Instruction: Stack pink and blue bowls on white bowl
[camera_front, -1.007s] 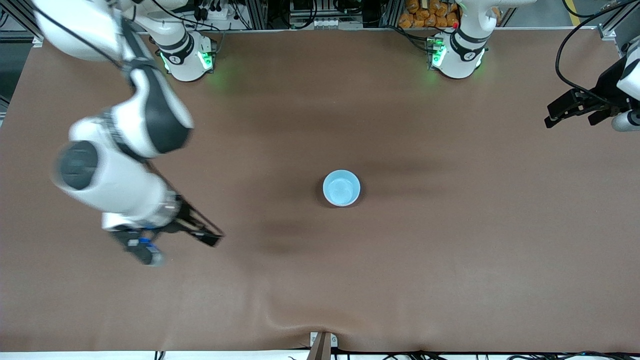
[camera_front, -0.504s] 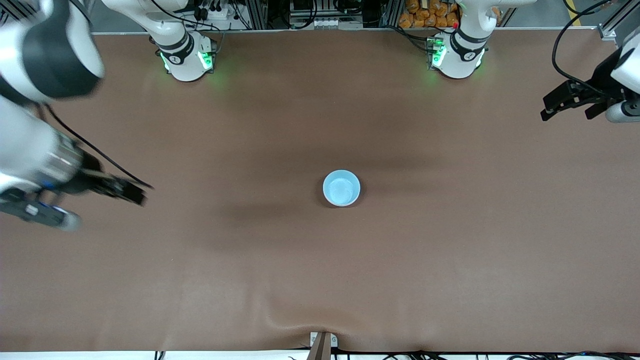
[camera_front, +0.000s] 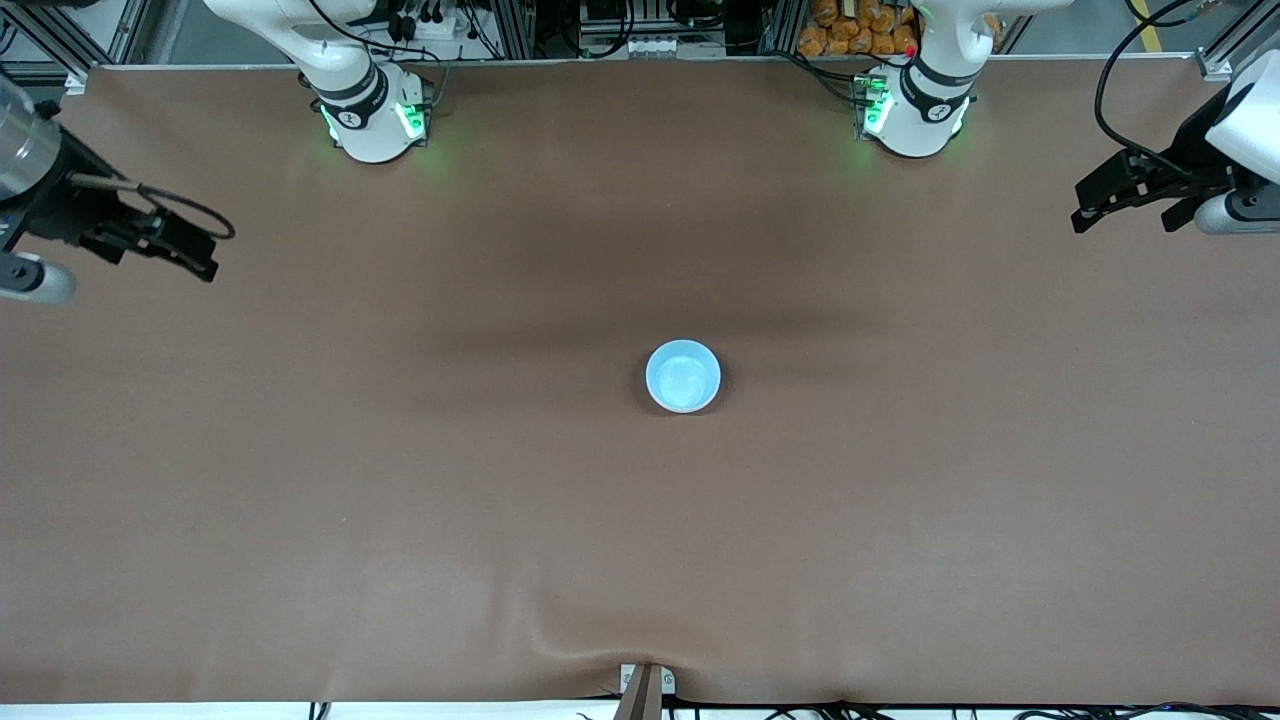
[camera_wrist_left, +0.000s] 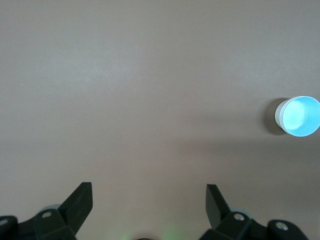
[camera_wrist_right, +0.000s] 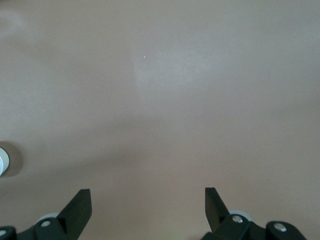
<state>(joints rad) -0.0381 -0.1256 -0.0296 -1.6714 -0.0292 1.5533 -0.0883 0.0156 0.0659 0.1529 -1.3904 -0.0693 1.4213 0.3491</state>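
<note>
Showing only blue bowl (camera_front: 683, 376) atop stack.

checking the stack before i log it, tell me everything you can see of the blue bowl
The blue bowl is small, round and plain, light sky blue, smooth like plastic. It stands upright, mouth up, with nothing in it, near the middle of the brown table. The left wrist view shows a paler, whitish wall under its blue rim, so it seems to sit nested in another bowl; which one cannot be told. Neither gripper touches it.
</note>
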